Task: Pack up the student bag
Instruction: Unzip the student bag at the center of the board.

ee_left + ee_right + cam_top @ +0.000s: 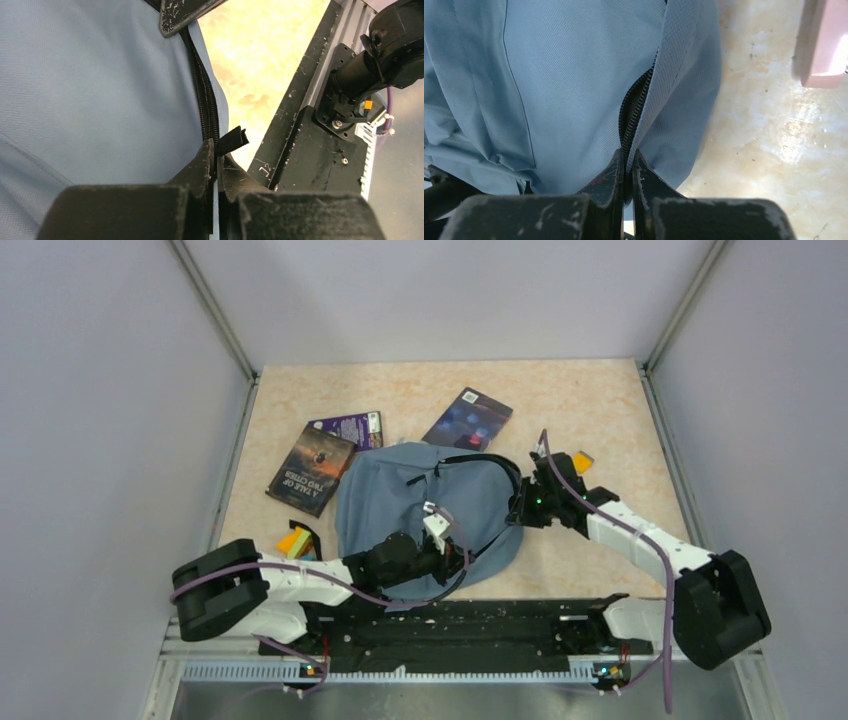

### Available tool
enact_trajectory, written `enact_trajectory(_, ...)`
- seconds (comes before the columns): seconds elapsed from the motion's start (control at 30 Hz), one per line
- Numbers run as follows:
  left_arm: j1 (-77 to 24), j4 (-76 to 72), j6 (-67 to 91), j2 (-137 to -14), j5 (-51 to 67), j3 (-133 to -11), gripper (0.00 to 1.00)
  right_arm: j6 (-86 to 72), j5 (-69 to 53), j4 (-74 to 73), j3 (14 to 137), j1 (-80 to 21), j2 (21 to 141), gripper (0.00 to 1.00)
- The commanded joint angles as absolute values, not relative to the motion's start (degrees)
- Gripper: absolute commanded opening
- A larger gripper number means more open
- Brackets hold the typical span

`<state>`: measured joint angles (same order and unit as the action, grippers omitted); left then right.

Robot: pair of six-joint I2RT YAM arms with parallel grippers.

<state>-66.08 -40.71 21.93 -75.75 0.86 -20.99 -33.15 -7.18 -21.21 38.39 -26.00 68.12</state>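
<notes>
The student bag [400,502], grey-blue with black zippers, lies flat in the middle of the table. My left gripper [456,558] is at its near right edge. In the left wrist view the left gripper [216,156] is shut on a black zipper pull tab [233,140] at the end of an open zipper line [202,85]. My right gripper [521,508] is at the bag's right side. In the right wrist view the right gripper [629,155] is shut on the bag's zipper seam [634,107], with fabric [549,75] bunched on both sides.
Three books lie behind the bag: "A Tale of Two Cities" [311,471], a purple one [350,427] and a dark blue one [468,419]. An orange item [581,462] sits by the right arm, a yellow-orange item [295,540] at the left. The black rail [480,625] runs along the near edge.
</notes>
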Motion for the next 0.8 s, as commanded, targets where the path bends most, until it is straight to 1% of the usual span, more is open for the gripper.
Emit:
enact_trajectory(0.0, -67.2, -32.9, 23.4, -73.5, 5.0, -17.5, 0.00, -27.3, 4.8, -12.5, 43.9, -20.7, 72.1, 0.00)
enact_trajectory(0.2, -67.3, -30.9, 25.8, -75.0, 2.5, -16.8, 0.00, -26.3, 2.8, -12.0, 46.7, -19.5, 74.4, 0.00)
enact_trajectory(0.37, -67.6, -26.9, 29.1, -76.0, -2.7, -16.5, 0.00, -25.5, 2.7, -12.3, 48.5, -18.0, 74.9, 0.00)
enact_trajectory(0.57, -67.8, -27.2, 30.8, -76.8, -3.4, -16.1, 0.01, -25.1, 0.6, -11.3, 48.6, -17.0, 74.3, 0.00)
enact_trajectory(0.63, -67.8, -27.3, 30.3, -77.7, -3.1, -17.3, 0.05, -24.3, -3.5, -9.8, 47.2, -17.0, 73.4, 0.00)
enact_trajectory(0.7, -67.8, -26.5, 29.7, -78.2, -3.0, -19.6, 0.11, -23.8, -7.0, -8.9, 46.0, -17.0, 72.6, 0.00)
enact_trajectory(0.73, -67.8, -25.8, 29.4, -78.3, -3.1, -21.1, 0.15, -23.6, -7.9, -8.8, 45.3, -17.0, 72.1, 0.00)
enact_trajectory(0.77, -67.8, -25.0, 29.1, -78.2, -3.1, -22.6, 0.21, -23.6, -8.3, -9.1, 44.7, -17.0, 71.4, 0.04)
